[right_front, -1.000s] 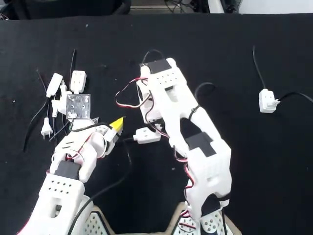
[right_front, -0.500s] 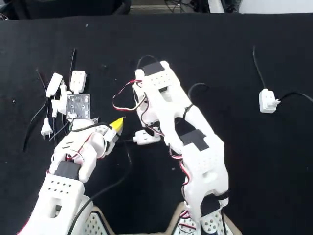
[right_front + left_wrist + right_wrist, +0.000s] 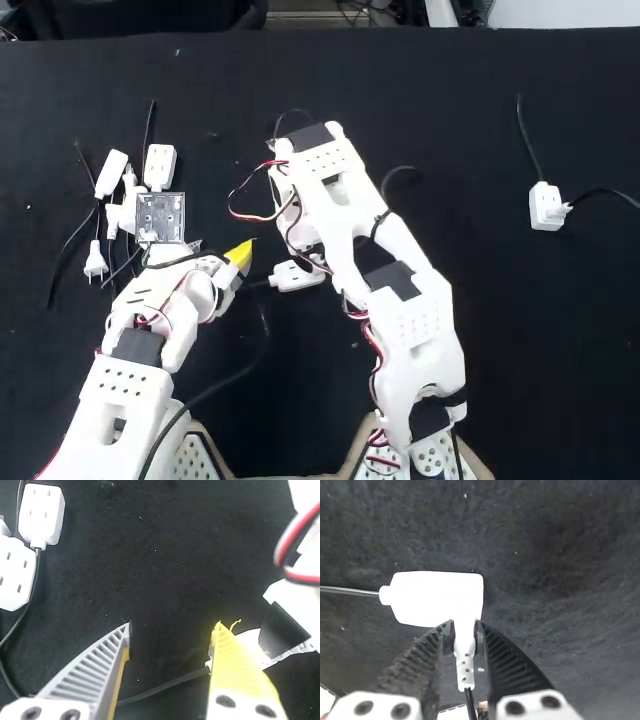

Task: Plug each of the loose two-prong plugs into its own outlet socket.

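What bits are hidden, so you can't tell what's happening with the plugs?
1. Right wrist view: the plug in the right hand meets the white socket. Its prongs are hidden there, so how far in it sits is unclear.
2. High view: the right arm covers that meeting spot.
3. High view: the cluster of plugs and sockets is too small to sort.

The left arm [image 3: 150, 335] extended forward from the near table edge. The left gripper [image 3: 172, 630] gaped wide, its grey finger [image 3: 100, 670] and yellow finger [image 3: 235, 665] well apart, tips pointing down at the table. The right arm [image 3: 400, 300] stretched forward and slanted toward the left arm, its wrist bent down. The right gripper [image 3: 464, 630] was clamped, with both black fingers [image 3: 420, 660] pinching a narrow white plug [image 3: 465, 667].
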